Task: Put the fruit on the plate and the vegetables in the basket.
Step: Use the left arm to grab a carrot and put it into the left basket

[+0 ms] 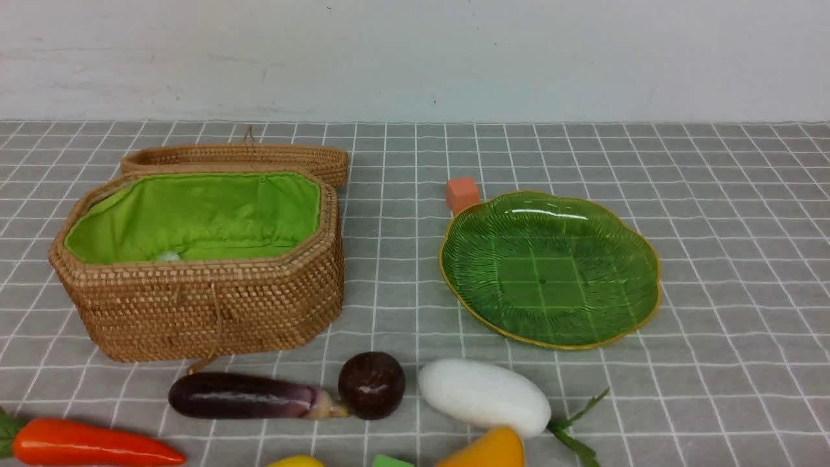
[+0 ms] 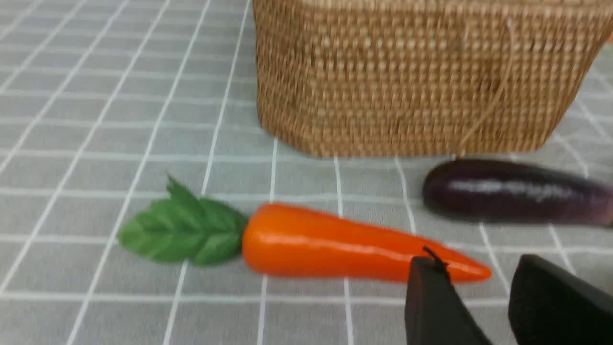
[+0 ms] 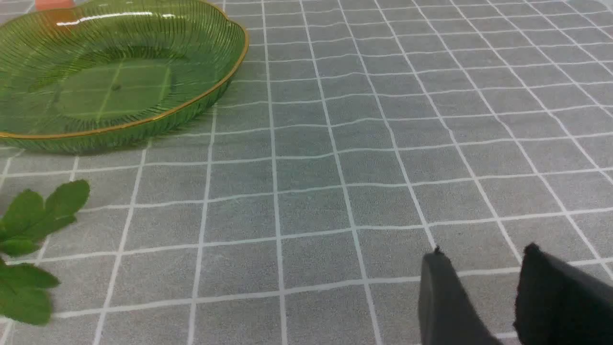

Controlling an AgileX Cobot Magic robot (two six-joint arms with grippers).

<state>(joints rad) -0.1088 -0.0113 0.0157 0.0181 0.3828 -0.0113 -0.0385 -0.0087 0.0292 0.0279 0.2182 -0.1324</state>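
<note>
The wicker basket (image 1: 194, 311) stands open at the left, showing its green lining. The green plate (image 1: 551, 269) sits empty at the right. Along the front lie the carrot (image 1: 91, 444), the eggplant (image 1: 240, 395), the maroon ball (image 1: 371, 384) and the white radish (image 1: 483, 397). The lemon (image 1: 295, 462) and the mango (image 1: 483, 451) are cut off by the front edge. Neither gripper shows in the front view. My left gripper (image 2: 476, 262) is open and empty, just short of the carrot's (image 2: 335, 244) tip. My right gripper (image 3: 482, 250) is open over bare cloth, well away from the plate (image 3: 115, 72).
The basket's lid (image 1: 240, 159) lies flat behind it. A small orange cube (image 1: 462, 193) touches the plate's far left rim. A green block (image 1: 389, 462) peeks in between lemon and mango. The radish's leaves (image 3: 33, 220) spread near the plate. A grey checked cloth covers the table.
</note>
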